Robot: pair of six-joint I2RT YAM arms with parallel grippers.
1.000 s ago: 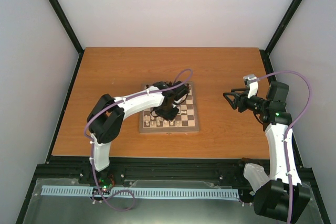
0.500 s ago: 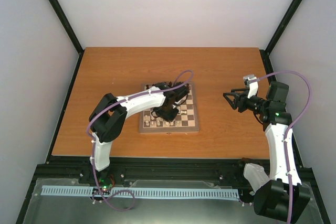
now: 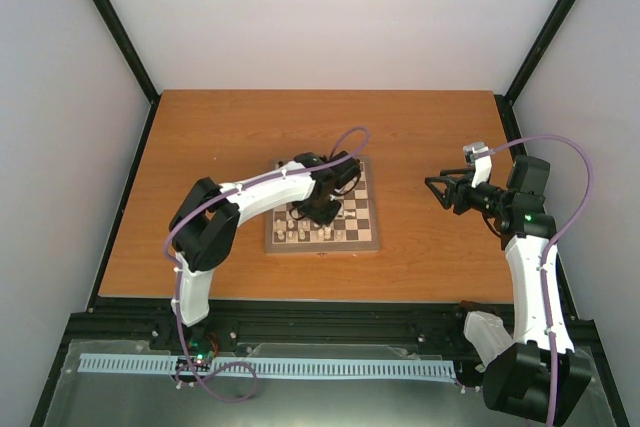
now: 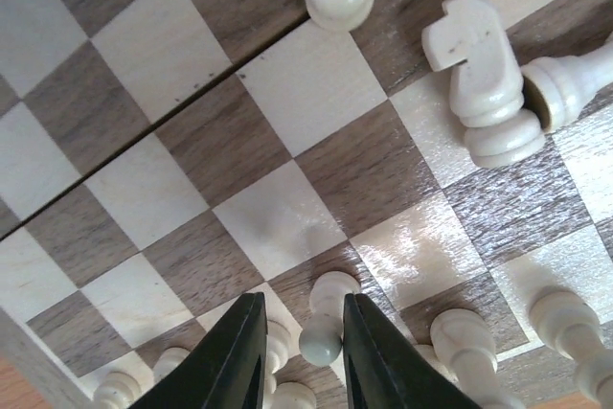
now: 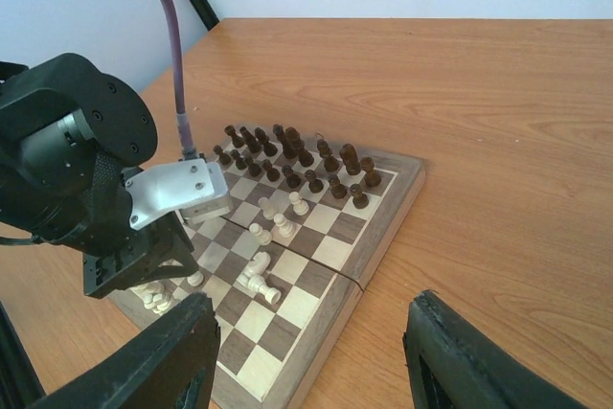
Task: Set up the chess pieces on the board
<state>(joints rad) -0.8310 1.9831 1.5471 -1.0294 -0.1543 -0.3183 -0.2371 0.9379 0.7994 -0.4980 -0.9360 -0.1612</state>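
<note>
The board (image 3: 370,245) lies mid-table, seen close in the left wrist view as checkered squares (image 4: 278,222). My left gripper (image 4: 301,300) hangs over its near rows, jaws slightly apart around an upright cream pawn (image 4: 330,294); the right finger touches the pawn's head and the left finger stands off it. A cream knight (image 4: 479,55) and another cream piece (image 4: 570,79) lie toppled mid-board. Dark pieces (image 5: 297,165) fill the far rows. My right gripper (image 5: 311,299) is open and empty, off the board's right side.
More cream pieces (image 4: 460,342) stand crowded along the near edge beside the left fingers. Loose cream pawns (image 5: 278,224) stand mid-board. The left arm (image 3: 250,197) reaches across the board's left half. Black frame posts edge the table.
The left jaws have parted a little from the cream pawn, and the left arm shifted slightly. The right arm has not moved.
</note>
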